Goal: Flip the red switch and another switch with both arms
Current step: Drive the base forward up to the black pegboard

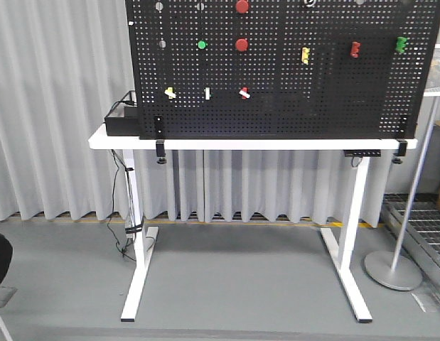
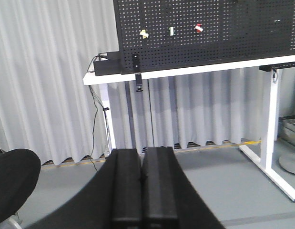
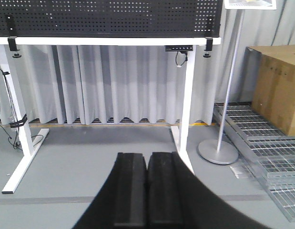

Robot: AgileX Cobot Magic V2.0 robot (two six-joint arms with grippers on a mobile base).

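Observation:
The red switch, a tiny red-based toggle with a white lever, sits in the lower row of the black pegboard. The other switch, yellow-based, is at the left of that row. Both show small and far off in the left wrist view: red switch, yellow switch. My left gripper is shut on nothing, low over the floor and well short of the board. My right gripper is also shut and empty; its view shows only the pegboard's bottom edge, with the switches out of view.
A green-based white toggle stands between the two switches. Large round red buttons sit above. The board rests on a white table beside a black box. A sign stand, cardboard box and floor grates are at the right.

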